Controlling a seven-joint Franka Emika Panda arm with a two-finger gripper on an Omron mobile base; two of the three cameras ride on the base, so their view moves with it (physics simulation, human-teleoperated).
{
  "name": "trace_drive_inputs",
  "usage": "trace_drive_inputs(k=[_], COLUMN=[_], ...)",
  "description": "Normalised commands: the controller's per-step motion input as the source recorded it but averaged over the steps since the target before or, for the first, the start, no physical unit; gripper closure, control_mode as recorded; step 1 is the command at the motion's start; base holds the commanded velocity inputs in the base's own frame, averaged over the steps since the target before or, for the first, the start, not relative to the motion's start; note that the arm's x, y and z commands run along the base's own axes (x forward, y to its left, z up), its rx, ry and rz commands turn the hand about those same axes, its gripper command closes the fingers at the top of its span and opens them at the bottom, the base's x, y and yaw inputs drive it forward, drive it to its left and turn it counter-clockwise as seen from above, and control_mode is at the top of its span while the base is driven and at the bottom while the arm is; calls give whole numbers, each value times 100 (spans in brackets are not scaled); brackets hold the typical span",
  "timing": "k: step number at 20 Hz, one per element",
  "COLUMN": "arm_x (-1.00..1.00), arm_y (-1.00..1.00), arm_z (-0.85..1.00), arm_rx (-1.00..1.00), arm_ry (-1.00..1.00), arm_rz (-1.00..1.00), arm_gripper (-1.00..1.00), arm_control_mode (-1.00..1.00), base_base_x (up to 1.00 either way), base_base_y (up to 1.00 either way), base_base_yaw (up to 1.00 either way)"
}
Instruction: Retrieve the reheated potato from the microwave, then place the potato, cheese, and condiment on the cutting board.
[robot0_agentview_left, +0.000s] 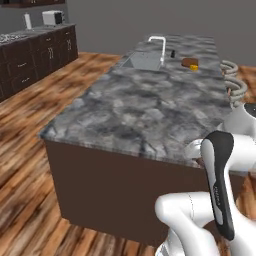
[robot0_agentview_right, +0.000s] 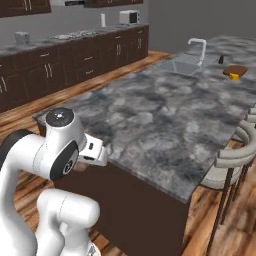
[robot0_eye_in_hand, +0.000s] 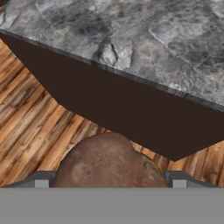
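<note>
Potato (robot0_eye_in_hand: 109, 162) sits low centre in the hand view between the gripper's (robot0_eye_in_hand: 109, 181) widely spread fingers, apparently held across its middle, firm, rounded and probably prone to rolling; cutting board (robot0_agentview_left: 189, 62) lies upper right on the island countertop (robot0_agentview_left: 145, 107).

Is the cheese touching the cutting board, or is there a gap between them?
Cannot tell. In the left base view the cheese lies right at the edge of the cutting board, but both are too far and small to show contact or a gap.
</note>
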Motion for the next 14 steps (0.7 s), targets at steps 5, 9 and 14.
trace_drive_inputs(k=[5,9,14], arm_x=[0,0,0], arm_y=[0,0,0], arm_z=[0,0,0], arm_rx=[0,0,0], arm_ry=[0,0,0], arm_rz=[0,0,0], arm_gripper=[100,100,100], arm_control_mode=[100,100,100], base_base_x=[-4,0,8], base_base_y=[-77,-77,-78], base_base_yaw=[-29,-21,-9])
